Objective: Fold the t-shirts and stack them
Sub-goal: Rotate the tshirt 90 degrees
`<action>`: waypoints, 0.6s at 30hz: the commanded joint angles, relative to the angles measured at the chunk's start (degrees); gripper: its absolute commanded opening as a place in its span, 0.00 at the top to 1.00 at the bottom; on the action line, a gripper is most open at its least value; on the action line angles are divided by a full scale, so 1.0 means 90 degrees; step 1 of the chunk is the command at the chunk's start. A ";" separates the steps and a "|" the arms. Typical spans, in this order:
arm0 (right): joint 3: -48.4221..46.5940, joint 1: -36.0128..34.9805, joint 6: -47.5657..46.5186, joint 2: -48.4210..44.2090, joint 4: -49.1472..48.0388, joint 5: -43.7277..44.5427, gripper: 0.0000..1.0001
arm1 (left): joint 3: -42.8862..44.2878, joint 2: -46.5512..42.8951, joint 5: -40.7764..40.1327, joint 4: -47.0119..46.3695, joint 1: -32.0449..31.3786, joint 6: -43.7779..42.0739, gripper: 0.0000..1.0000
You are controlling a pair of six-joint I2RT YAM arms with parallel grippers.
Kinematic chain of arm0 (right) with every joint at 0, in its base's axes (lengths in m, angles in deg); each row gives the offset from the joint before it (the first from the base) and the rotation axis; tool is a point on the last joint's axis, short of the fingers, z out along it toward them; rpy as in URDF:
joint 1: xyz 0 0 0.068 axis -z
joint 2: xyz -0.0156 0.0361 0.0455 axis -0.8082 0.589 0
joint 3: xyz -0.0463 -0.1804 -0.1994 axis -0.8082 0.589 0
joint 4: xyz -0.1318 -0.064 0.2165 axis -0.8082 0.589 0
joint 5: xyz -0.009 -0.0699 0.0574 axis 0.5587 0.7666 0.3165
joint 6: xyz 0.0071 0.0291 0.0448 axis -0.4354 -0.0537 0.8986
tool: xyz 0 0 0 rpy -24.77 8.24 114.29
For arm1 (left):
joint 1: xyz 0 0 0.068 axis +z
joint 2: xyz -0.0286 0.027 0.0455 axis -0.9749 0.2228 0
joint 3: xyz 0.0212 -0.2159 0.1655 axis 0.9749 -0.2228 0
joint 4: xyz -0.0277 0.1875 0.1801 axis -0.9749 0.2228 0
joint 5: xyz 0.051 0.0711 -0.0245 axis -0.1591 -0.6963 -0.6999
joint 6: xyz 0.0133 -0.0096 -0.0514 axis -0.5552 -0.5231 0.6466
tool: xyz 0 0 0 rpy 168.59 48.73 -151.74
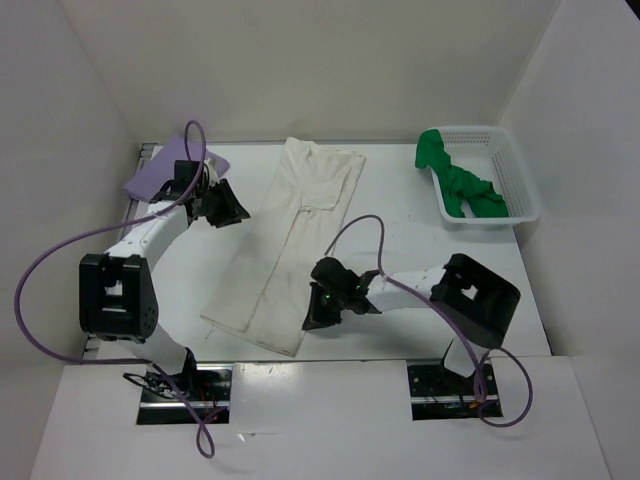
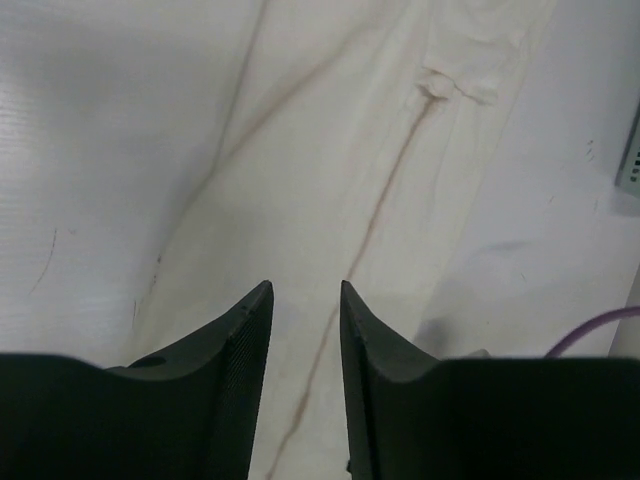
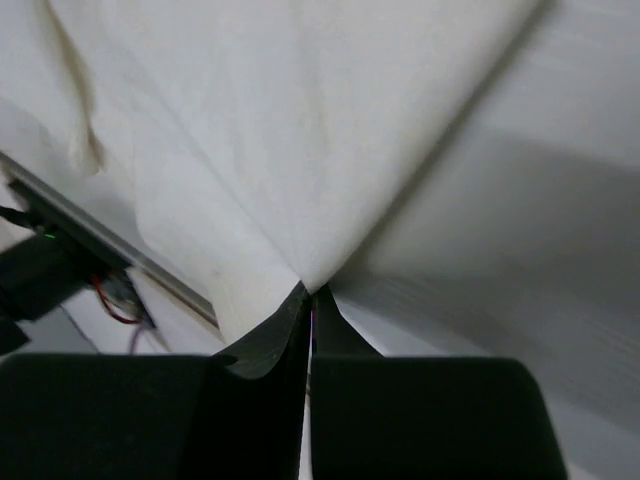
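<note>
Folding the white t-shirt [image 1: 290, 240], pinching its right edge close to the near corner in the clenched right gripper [image 1: 315, 318], with the left gripper [image 1: 230, 208] parted and empty, next needing a pull to the right at the near end to straighten it.

The first t-shirt [image 1: 300, 230] lies lengthwise along the middle of the table [image 1: 400, 200]; the second t-shirt [image 1: 150, 175] sits at the far left corner; the third t-shirt [image 1: 465, 190] lies in the basket [image 1: 500, 135], far right.

You are looking down on the worktop [image 1: 400, 200] from overhead; both wrist cameras are hugging the white t-shirt [image 1: 290, 240].
</note>
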 commanded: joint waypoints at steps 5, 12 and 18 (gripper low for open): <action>0.0814 0.0606 -0.0861 -0.1131 0.1446 -0.0418 1.00 | 0.1044 0.1237 -0.0278 -0.0665 -0.0305 -0.0013 0.52; 0.1215 0.1143 -0.0920 -0.2078 0.2042 -0.0438 1.00 | 0.2118 0.2758 -0.0542 -0.0949 -0.0305 0.0269 0.48; 0.1780 0.1486 -0.0551 -0.3075 0.2277 -0.0399 0.83 | 0.3104 0.3961 -0.0483 -0.1134 -0.0432 0.0446 0.48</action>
